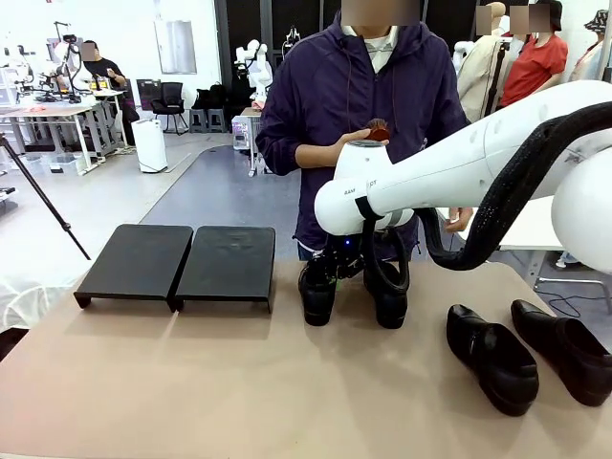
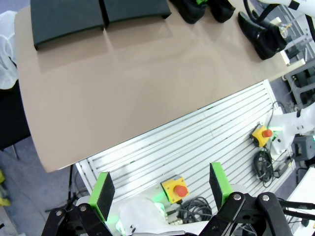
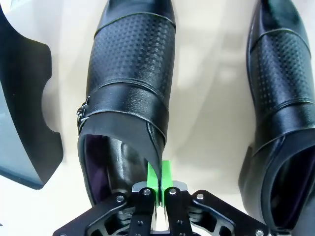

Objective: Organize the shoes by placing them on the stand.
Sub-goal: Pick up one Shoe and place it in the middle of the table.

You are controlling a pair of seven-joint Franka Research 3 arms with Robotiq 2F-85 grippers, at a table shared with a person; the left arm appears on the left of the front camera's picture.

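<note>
Well, the right gripper [image 3: 158,184] is pinched tight on the collar edge of the buckled black shoe [image 3: 130,64], whose toe points away from the robot. The nearest stand platform [image 1: 225,263] lies bare just to its left. The left gripper [image 2: 162,189] hangs spread, well apart.

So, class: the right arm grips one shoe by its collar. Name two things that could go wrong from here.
1. The fingers pinch only the thin collar edge of the shoe, so it may slip or tilt when lifted.
2. The neighbouring shoe and the stand sit close on either side; a swinging shoe could knock them.
</note>
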